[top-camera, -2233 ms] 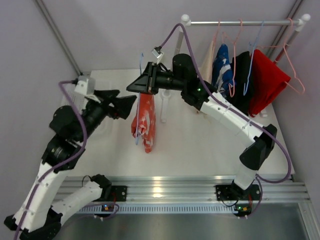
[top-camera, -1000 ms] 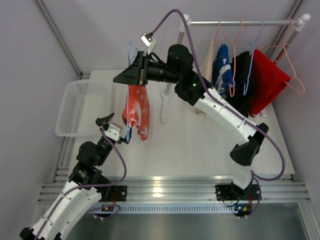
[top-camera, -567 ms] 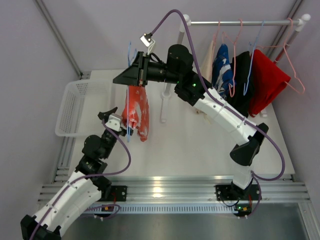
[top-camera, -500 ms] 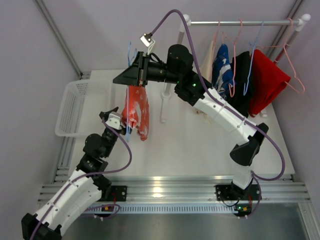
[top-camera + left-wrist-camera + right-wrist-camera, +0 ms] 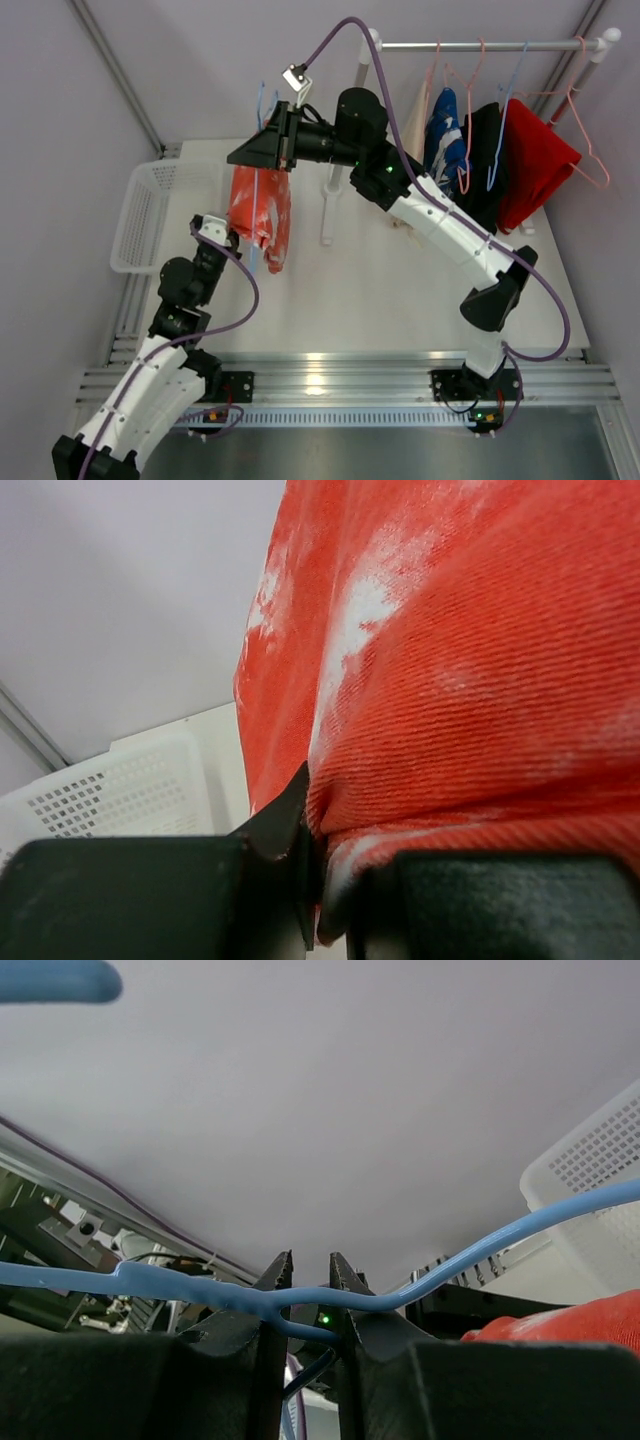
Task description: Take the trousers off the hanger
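Where pale walls point(image 5: 200, 60) meet, white table point(image 5: 380, 290), basket point(image 5: 135, 225), trousers point(image 5: 262, 205)

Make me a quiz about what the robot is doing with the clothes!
1. True or false: the left hand is pinching the orange-red trousers.
2. What is the right hand holding up? A) a blue hanger B) a spoon C) a ball
3. How many garments hang on the rail?

Key: 1 true; 2 A; 3 four (beige, blue, black, red).
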Action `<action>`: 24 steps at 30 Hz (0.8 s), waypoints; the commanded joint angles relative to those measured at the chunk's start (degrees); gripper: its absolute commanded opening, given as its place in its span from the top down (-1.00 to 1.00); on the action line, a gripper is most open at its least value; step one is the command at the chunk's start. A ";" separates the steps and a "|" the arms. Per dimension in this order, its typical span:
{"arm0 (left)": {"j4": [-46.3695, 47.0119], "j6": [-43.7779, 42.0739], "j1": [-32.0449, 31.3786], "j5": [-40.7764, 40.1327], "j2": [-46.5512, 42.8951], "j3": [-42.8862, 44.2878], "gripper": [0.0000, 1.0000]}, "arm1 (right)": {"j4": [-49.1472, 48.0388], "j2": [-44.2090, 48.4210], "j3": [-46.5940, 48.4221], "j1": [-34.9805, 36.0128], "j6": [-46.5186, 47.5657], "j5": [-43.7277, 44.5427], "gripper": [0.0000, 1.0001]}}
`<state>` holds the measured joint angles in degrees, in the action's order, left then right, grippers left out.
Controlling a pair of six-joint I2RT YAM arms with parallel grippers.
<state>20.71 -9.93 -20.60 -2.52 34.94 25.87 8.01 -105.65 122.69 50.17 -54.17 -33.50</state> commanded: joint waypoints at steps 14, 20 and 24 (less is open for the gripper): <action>-25.71 18.01 0.56 4.20 3.72 38.54 1.00 | -9.95 9.49 -22.31 -4.12 7.85 -3.68 1.00; -30.11 24.78 0.56 0.42 9.88 53.72 1.00 | -5.29 10.11 -26.53 -4.38 15.40 -4.12 1.00; -28.72 24.80 0.56 -2.12 15.06 61.31 1.00 | -4.15 10.20 -31.19 -4.38 18.57 -4.39 1.00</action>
<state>-21.26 10.66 -20.29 -1.17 49.17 78.85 2.37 -97.38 94.48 46.68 -42.52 -36.29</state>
